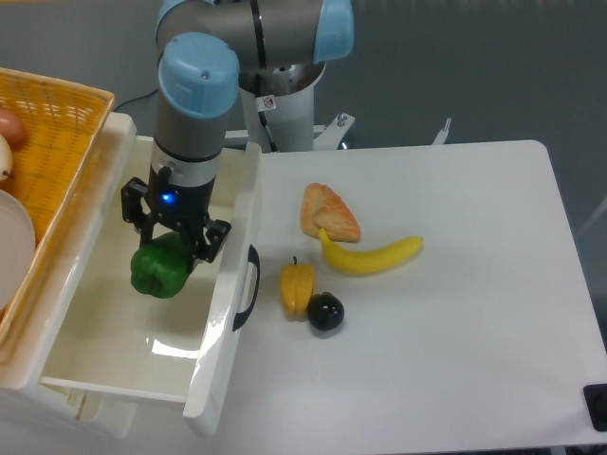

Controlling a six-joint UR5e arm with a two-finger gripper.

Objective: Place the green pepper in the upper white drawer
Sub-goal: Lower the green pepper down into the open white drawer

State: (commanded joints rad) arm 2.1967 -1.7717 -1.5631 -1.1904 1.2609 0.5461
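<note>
The green pepper (159, 269) is glossy, dark green and lobed. It is held inside the open upper white drawer (226, 313). My gripper (171, 248) comes down from above and is shut on the pepper's top. The gripper's black fingers (211, 241) flank the pepper. The drawer is pulled out toward the right and its black curved handle (248, 287) faces the table. Whether the pepper touches the drawer floor cannot be told.
An orange woven basket (57, 142) sits above the drawer at left with an onion and a white dish. On the white table lie a yellow pepper (297, 287), a dark plum (325, 312), a banana (372, 254) and a bread piece (329, 212).
</note>
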